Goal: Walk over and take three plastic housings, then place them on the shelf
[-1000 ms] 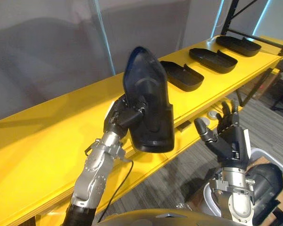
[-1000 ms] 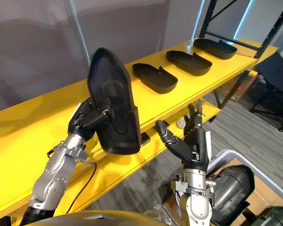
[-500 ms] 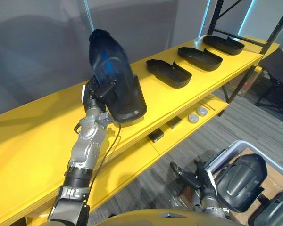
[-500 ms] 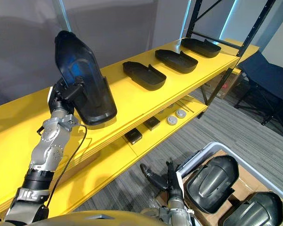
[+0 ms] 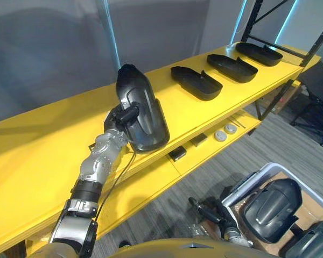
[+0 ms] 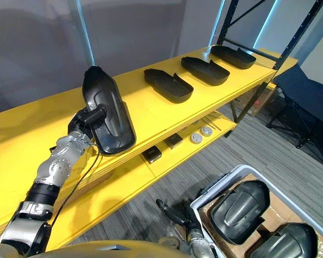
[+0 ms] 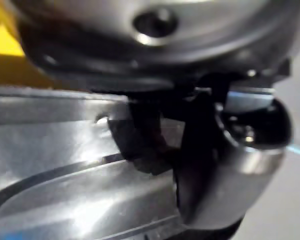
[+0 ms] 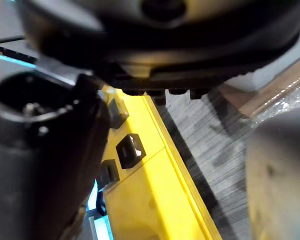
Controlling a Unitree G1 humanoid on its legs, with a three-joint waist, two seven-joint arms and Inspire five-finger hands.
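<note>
Three housings (image 5: 231, 67) are lying hollow side up in a row along the far right of the yellow shelf (image 5: 43, 145). Left hand (image 5: 120, 114) is gripping a fourth housing (image 5: 145, 118) with fingers curled on it, holding it tilted up on end, wide end down at the shelf's near edge; can't tell if it is touching. Right hand (image 5: 211, 214) is hanging low by the floor with fingers loose, holding nothing, just left of a bin (image 5: 246, 181) carrying more housings (image 5: 272, 201). Black boxes (image 5: 177, 155) and discs (image 5: 220, 135) are sitting on the lower shelf (image 5: 151, 183).
</note>
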